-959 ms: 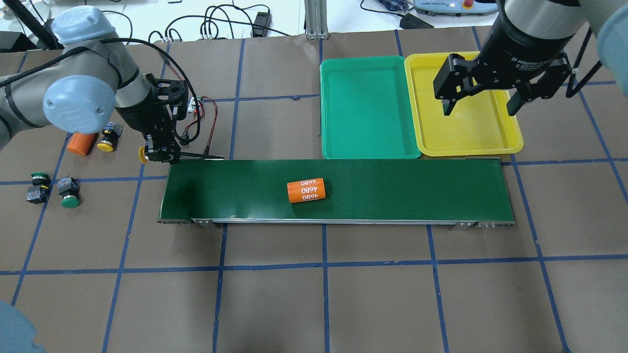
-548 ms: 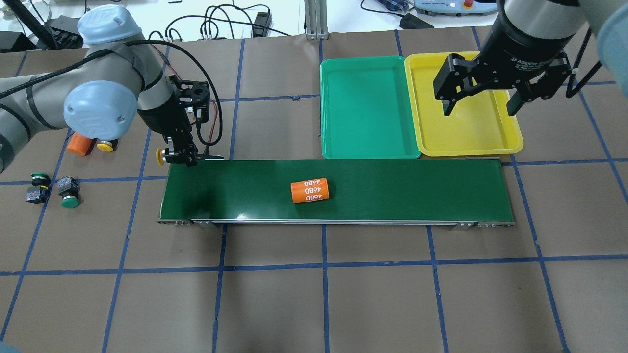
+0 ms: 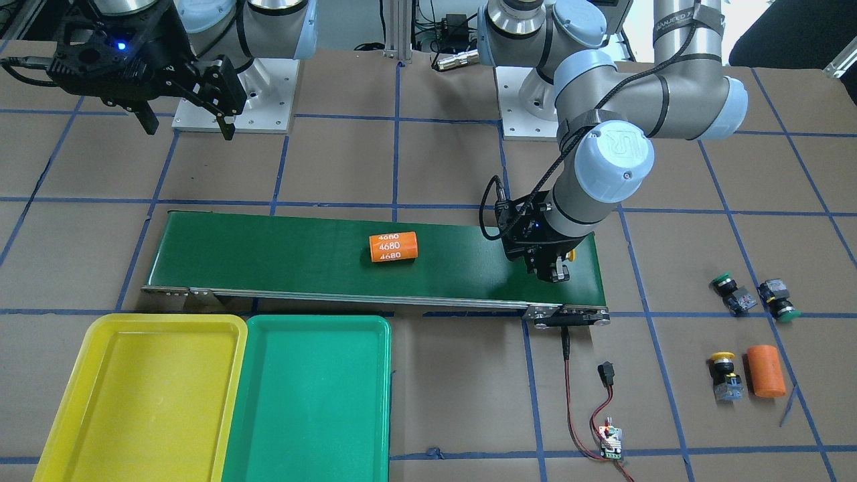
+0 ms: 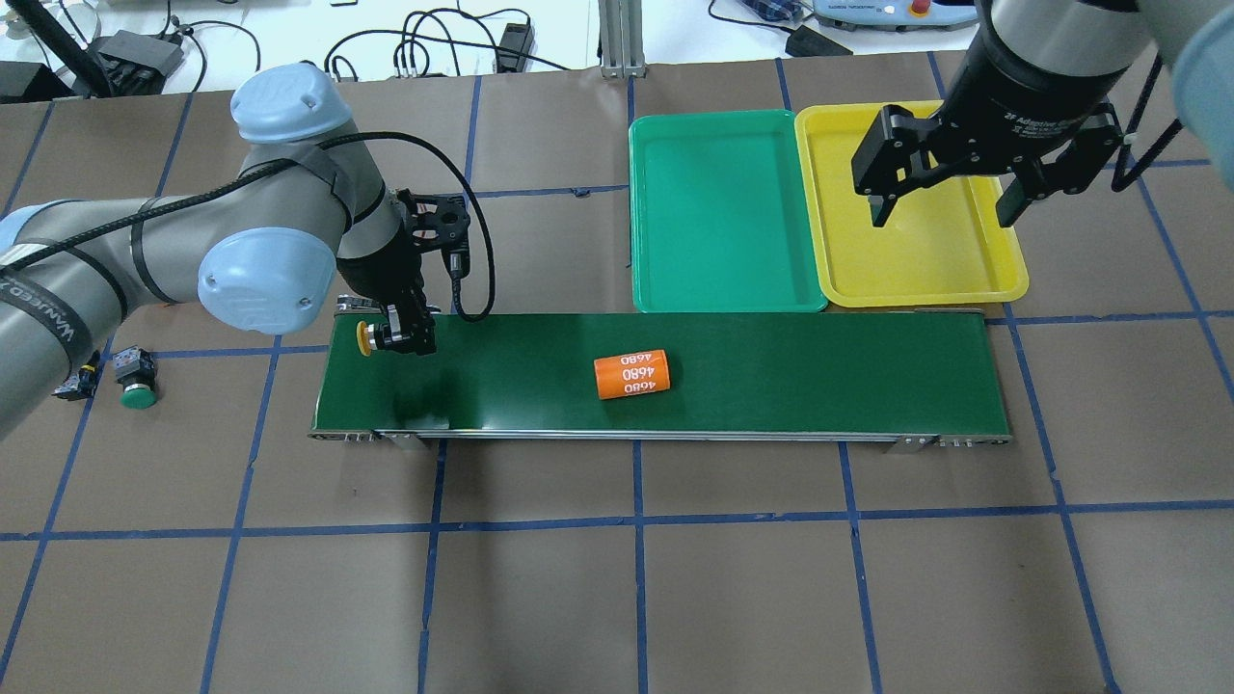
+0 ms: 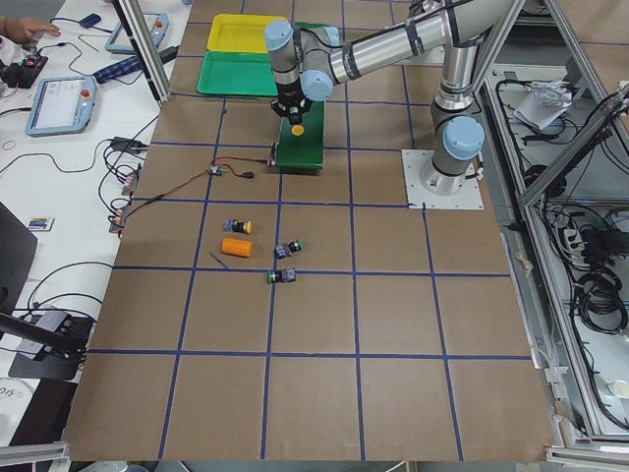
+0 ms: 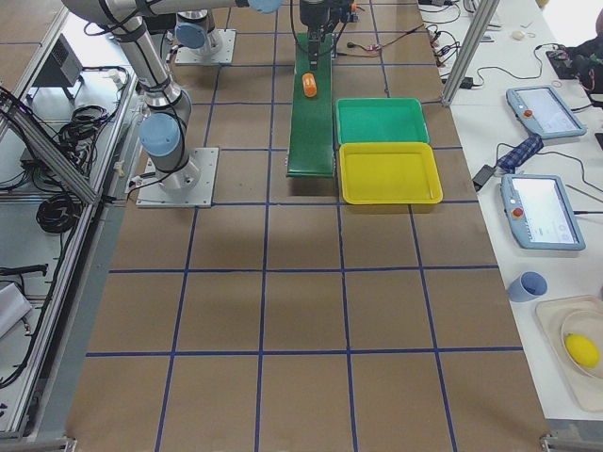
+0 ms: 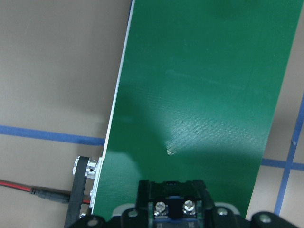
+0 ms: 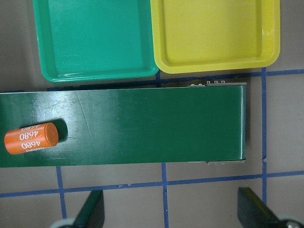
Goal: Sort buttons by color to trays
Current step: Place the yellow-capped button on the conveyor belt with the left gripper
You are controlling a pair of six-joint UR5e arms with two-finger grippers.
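Note:
My left gripper (image 4: 401,339) is shut on a yellow button (image 4: 363,338) and holds it over the left end of the dark-green conveyor belt (image 4: 771,376). The button's black terminal body (image 7: 173,209) shows in the left wrist view. A second yellow button (image 3: 722,373) and two green buttons (image 3: 728,292) (image 3: 779,300) lie on the table beyond that belt end. The green tray (image 4: 723,212) and yellow tray (image 4: 916,270) stand side by side behind the belt's right half, both empty. My right gripper (image 4: 940,207) is open and empty above the belt's right half.
An orange cylinder marked 4680 (image 4: 632,374) lies on the belt near its middle. Another orange cylinder (image 3: 765,379) lies next to the yellow button on the table. A red-and-black cable with a small board (image 3: 610,442) runs from the belt's left end.
My left arm has carried the yellow button rightwards from beside the belt to over its left end. The 4680 cylinder has shifted right along the belt. The right arm has not moved.

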